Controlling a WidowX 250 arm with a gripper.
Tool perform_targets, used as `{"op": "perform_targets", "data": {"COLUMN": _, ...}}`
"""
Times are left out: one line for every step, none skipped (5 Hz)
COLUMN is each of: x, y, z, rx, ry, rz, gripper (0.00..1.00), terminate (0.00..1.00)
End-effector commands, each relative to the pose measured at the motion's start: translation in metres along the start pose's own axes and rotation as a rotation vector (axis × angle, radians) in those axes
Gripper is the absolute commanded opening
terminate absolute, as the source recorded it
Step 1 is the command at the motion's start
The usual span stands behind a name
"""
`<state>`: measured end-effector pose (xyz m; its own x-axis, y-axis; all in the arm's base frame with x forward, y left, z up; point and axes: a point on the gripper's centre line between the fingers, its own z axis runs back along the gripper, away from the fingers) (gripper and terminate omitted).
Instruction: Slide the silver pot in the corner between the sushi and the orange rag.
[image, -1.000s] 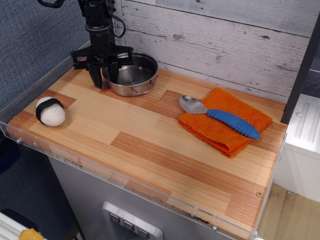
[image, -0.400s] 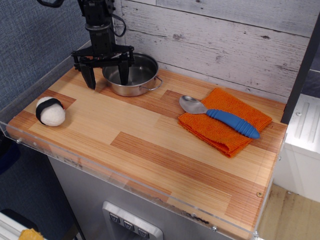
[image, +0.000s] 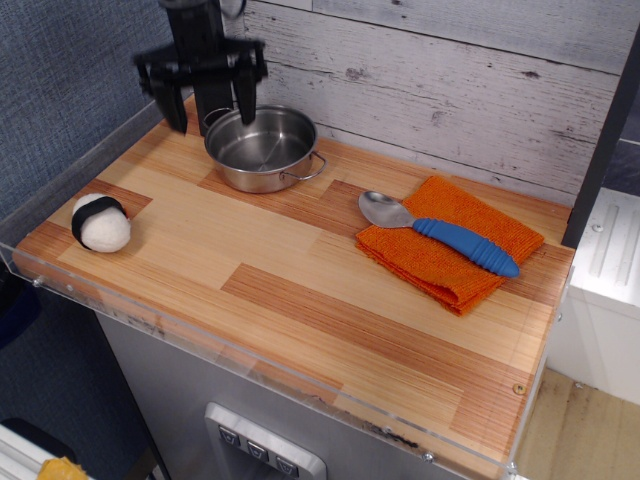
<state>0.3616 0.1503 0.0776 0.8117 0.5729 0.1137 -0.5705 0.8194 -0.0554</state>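
A second ago the tool (image: 210, 92) stood low at the silver pot (image: 262, 148), one finger inside the bowl and the other outside its left wall, pinching the rim. Shortly after, the fingers had spread apart, one well left of the pot and one over its middle. Now the tool has lifted clear and is blurred with motion, hanging above the pot's rim at about 10 o'clock from the pot's centre. The pot has not shifted noticeably across the three moments; only its near wire handle now points more toward 4 o'clock.

That reads as a release and a retreat: the sliding looks finished, and the pot has been left where it is meant to sit. It rests on the tabletop (image: 300, 290) at the back, close against the whitewashed plank wall (image: 450, 90), in the far left corner. The sushi (image: 100, 222) lies well apart at 8 o'clock from the pot, near the front left edge. The orange rag (image: 450, 243) lies at 4 o'clock from the pot, apart from it, with the blue-handled spoon (image: 440, 232) lying across it.

The tool's fingers are spread wide, roughly as wide as the pot's half, and they grip nothing and touch nothing; both tips hang in air above rim height.
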Motion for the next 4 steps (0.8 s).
{"op": "perform_targets", "data": {"x": -0.023, "y": 0.005, "z": 0.087, "rx": -0.026, "ry": -0.102, "rz": -0.058, "gripper": 1.0, "terminate": 0.0}}
{"op": "perform_targets", "data": {"x": -0.032, "y": 0.002, "z": 0.104, "rx": -0.066, "ry": -0.122, "rz": -0.098, "gripper": 1.0, "terminate": 0.0}}
{"op": "perform_targets", "data": {"x": -0.042, "y": 0.002, "z": 0.106, "rx": -0.086, "ry": -0.058, "rz": -0.116, "gripper": 1.0, "terminate": 0.0}}
{"op": "perform_targets", "data": {"x": -0.042, "y": 0.002, "z": 0.106, "rx": -0.086, "ry": -0.058, "rz": -0.116, "gripper": 1.0, "terminate": 0.0}}
